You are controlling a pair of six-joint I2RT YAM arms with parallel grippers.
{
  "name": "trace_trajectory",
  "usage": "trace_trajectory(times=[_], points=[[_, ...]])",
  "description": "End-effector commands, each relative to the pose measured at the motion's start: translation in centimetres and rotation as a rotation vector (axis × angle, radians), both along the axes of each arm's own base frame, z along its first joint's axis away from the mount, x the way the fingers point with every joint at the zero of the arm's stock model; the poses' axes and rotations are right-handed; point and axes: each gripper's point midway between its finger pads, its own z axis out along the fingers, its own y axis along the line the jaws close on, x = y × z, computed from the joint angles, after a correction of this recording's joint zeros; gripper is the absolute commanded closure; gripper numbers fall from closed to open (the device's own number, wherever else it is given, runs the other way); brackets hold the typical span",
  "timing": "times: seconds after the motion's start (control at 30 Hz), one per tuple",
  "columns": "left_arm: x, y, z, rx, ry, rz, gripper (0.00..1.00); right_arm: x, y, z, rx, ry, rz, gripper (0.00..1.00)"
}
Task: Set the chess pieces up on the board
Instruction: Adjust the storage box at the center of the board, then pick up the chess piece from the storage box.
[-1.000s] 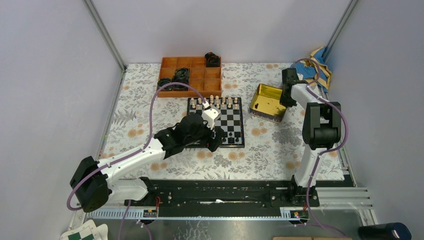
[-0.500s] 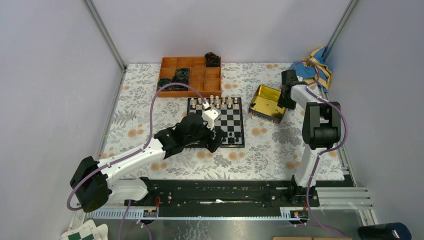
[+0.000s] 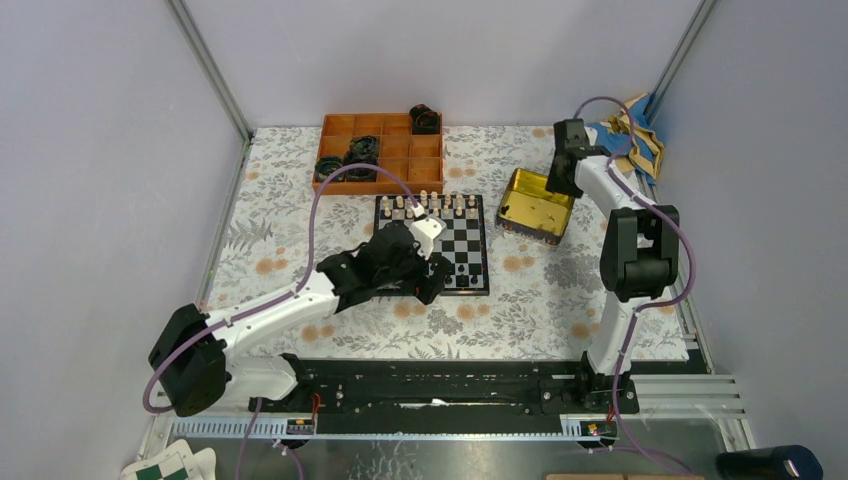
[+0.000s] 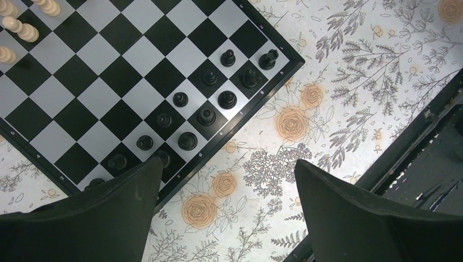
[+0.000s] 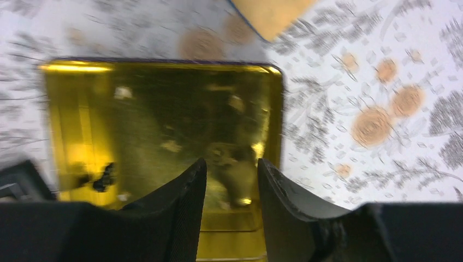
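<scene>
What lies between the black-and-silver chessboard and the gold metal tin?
Only a narrow strip of bare floral tablecloth; the top external view shows chessboard and tin apart.

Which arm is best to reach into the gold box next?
Probably the right: the right gripper hangs open over the gold box. The left gripper is away at the board.

l arm (image 3: 290, 300) over near-left corner of board (image 3: 465, 240); r arm (image 3: 592, 180) above gold tin (image 3: 530, 203); cream chessmen (image 3: 440, 205) on far row.
</scene>
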Motion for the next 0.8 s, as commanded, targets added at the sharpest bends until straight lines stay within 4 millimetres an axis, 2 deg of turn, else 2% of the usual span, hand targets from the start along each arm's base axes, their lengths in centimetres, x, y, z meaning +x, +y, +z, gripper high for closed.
trace_trajectory(times=[0.0, 0.13, 0.3, 0.47, 0.77], points=[[1.3, -0.5, 1.3, -0.003, -0.035, 0.011, 0.01, 2.7, 4.5, 2.6, 0.059, -0.068, 0.103, 0.54], [2.0, -0.5, 1.2, 0.019, -0.046, 0.029, 0.01, 3.4, 7.9, 0.8, 0.130, -0.040, 0.156, 0.54], [2.3, -0.4, 1.0, 0.043, -0.045, 0.035, 0.01, 4.2, 10.3, -0.3, 0.168, -0.047, 0.176, 0.53], [2.7, -0.3, 0.8, 0.063, -0.046, 0.047, 0.01, 4.3, 11.4, -2.0, 0.230, -0.020, 0.151, 0.53], [3.0, -0.6, 0.3, 0.080, -0.033, 0.047, 0.01, 3.0, 12.8, -3.9, 0.332, 0.001, 0.072, 0.54]])
